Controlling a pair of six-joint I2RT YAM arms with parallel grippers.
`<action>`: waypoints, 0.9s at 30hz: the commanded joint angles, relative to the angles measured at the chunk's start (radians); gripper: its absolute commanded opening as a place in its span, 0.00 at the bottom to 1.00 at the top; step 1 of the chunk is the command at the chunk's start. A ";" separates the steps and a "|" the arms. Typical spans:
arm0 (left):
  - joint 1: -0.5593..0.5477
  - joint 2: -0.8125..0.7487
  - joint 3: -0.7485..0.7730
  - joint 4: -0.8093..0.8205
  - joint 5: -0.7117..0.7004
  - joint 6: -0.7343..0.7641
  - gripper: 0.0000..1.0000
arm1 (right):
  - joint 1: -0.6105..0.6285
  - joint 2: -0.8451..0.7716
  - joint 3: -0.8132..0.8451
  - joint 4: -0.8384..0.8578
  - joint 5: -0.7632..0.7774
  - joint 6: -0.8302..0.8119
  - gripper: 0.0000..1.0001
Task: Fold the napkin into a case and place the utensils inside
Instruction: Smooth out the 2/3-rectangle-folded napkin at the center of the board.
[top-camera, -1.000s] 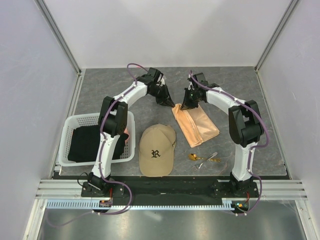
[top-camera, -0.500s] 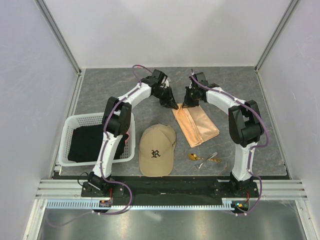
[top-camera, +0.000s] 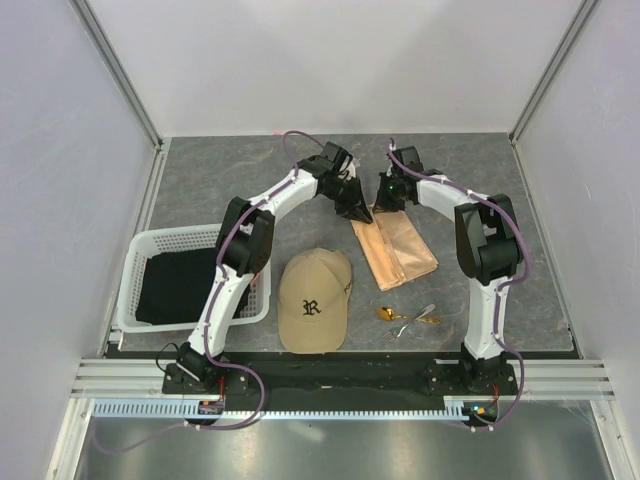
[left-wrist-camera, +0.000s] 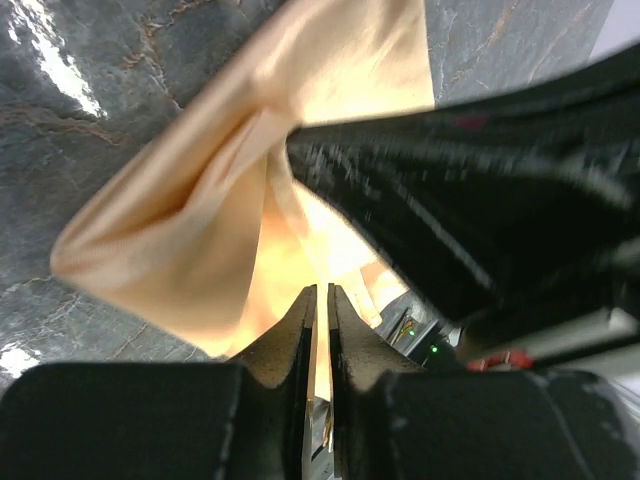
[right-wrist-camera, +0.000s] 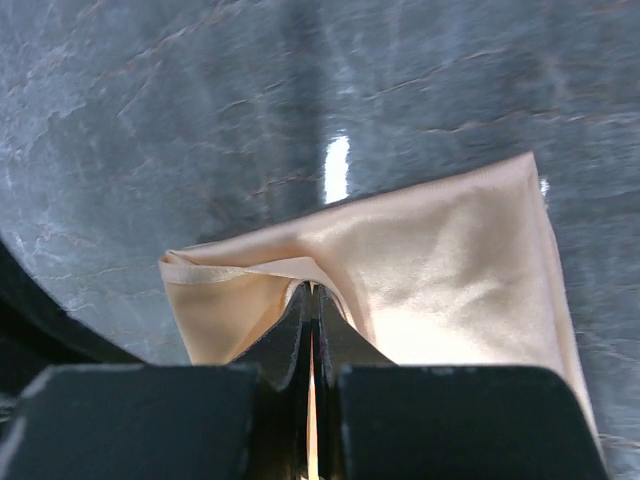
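The peach-orange napkin (top-camera: 396, 250) lies folded into a long strip right of the middle of the table. Its far end is lifted. My left gripper (top-camera: 360, 209) and right gripper (top-camera: 384, 199) meet there, almost touching. In the left wrist view the left gripper (left-wrist-camera: 322, 291) is shut just over the napkin (left-wrist-camera: 190, 230), which bunches beyond the tips. In the right wrist view the right gripper (right-wrist-camera: 311, 290) is shut on the napkin's upper layer (right-wrist-camera: 450, 260), holding its mouth open. The utensils (top-camera: 408, 318), a gold spoon and silvery pieces, lie near the front, right of the cap.
A tan baseball cap (top-camera: 314, 298) sits just left of the napkin. A white basket (top-camera: 135, 262) holding a black cloth (top-camera: 180, 285) stands at the left. White walls close in the table on three sides.
My left gripper has moved right along the napkin's far end up to the right gripper. The right gripper has shifted slightly up and right.
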 joint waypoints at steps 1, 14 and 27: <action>0.009 -0.049 0.032 0.016 0.004 -0.007 0.14 | -0.026 0.002 0.035 0.044 -0.045 -0.041 0.00; 0.075 -0.014 0.078 0.019 0.009 -0.041 0.13 | -0.040 -0.069 0.010 -0.035 -0.154 0.005 0.33; 0.072 0.008 0.070 0.024 0.019 -0.041 0.13 | -0.039 -0.124 -0.072 0.017 -0.165 0.020 0.34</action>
